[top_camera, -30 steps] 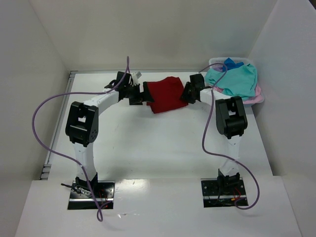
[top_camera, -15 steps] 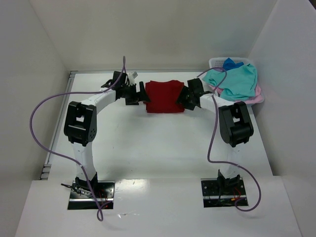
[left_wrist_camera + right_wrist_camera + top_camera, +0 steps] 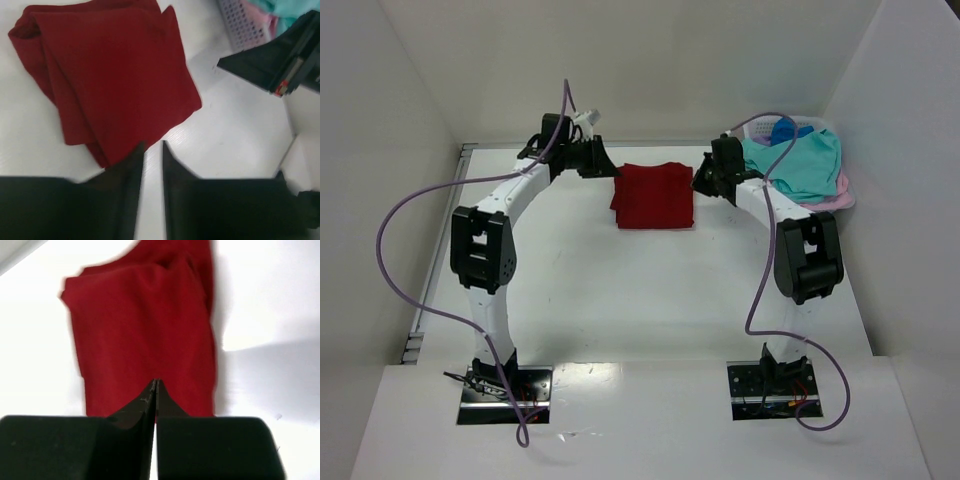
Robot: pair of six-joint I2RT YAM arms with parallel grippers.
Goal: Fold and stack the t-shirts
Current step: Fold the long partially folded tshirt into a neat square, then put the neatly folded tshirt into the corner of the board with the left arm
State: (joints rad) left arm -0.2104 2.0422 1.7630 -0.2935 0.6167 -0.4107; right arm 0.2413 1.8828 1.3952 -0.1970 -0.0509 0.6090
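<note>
The dark red t-shirt [image 3: 654, 196] lies folded into a rough square at the back middle of the table, with nothing holding it. It shows in the left wrist view [image 3: 110, 75] and the right wrist view [image 3: 145, 325]. My left gripper [image 3: 603, 168] hovers just off its left edge; its jaws [image 3: 152, 145] stand a narrow gap apart with only bare table between them. Off the shirt's right edge, my right gripper [image 3: 705, 180] is shut with its tips [image 3: 155, 381] touching and empty. A teal t-shirt [image 3: 800, 160], a blue one [image 3: 788, 127] and a pink one [image 3: 835, 195] are heaped in the basket.
The pale slotted laundry basket [image 3: 760, 124] stands in the back right corner, close behind my right arm; its wall shows in the left wrist view [image 3: 240, 25]. White walls close in the table at the back and on both sides. Purple cables loop off both arms.
Both grippers rose from the side edges of the red shirt. The left jaws narrowed and the right jaws shut. The shirt now lies squared and flat.
</note>
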